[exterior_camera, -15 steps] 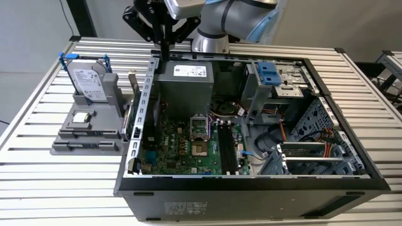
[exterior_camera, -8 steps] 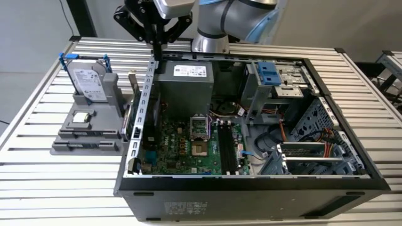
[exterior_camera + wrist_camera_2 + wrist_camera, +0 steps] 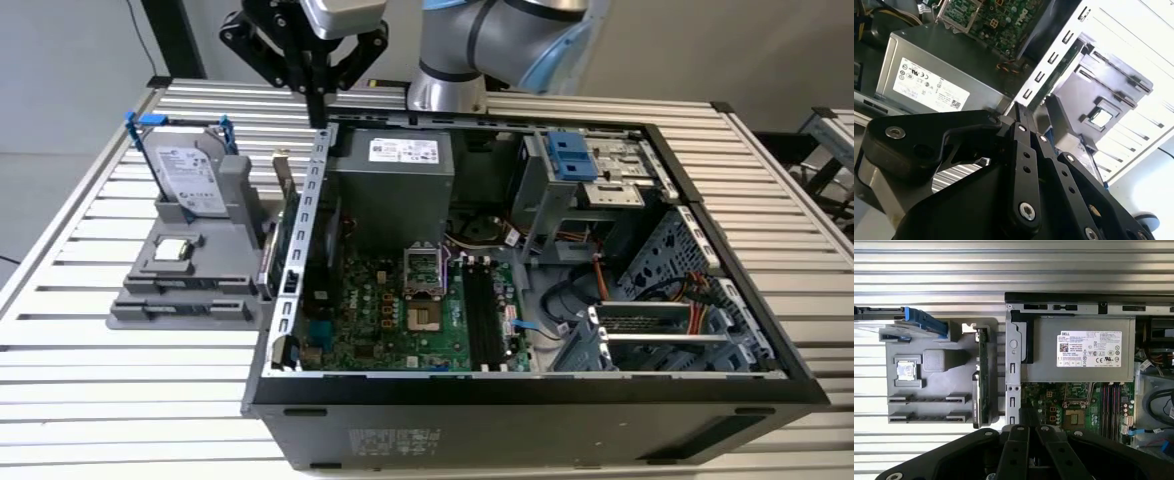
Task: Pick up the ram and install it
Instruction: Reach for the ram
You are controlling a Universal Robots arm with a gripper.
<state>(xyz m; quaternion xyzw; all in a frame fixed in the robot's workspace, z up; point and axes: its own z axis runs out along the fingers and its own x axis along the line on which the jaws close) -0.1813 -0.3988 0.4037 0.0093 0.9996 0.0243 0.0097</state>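
The expansion card is a thin green board standing on edge in a grey holder [image 3: 929, 390], right beside the computer case's outer wall. In the exterior view the card [image 3: 283, 225] sits at the holder's edge by the case. My gripper [image 3: 318, 105] hangs above the case's rear corner, higher than the card and slightly toward the back of it, its black fingers [image 3: 1024, 416] pressed together and holding nothing. The second wrist view shows the gripper [image 3: 1021, 112] pointing toward the case wall, with the card [image 3: 1058, 74] beyond. The motherboard's black slots [image 3: 483, 315] lie open inside the case.
A silver hard drive [image 3: 187, 170] with blue tabs stands at the back of the holder, and a small square processor chip [image 3: 171, 250] sits in front of it. Inside the case are a grey power supply [image 3: 394, 180], a drive cage [image 3: 594, 165] and cables [image 3: 587, 290]. All rests on a slatted metal table [image 3: 120, 390].
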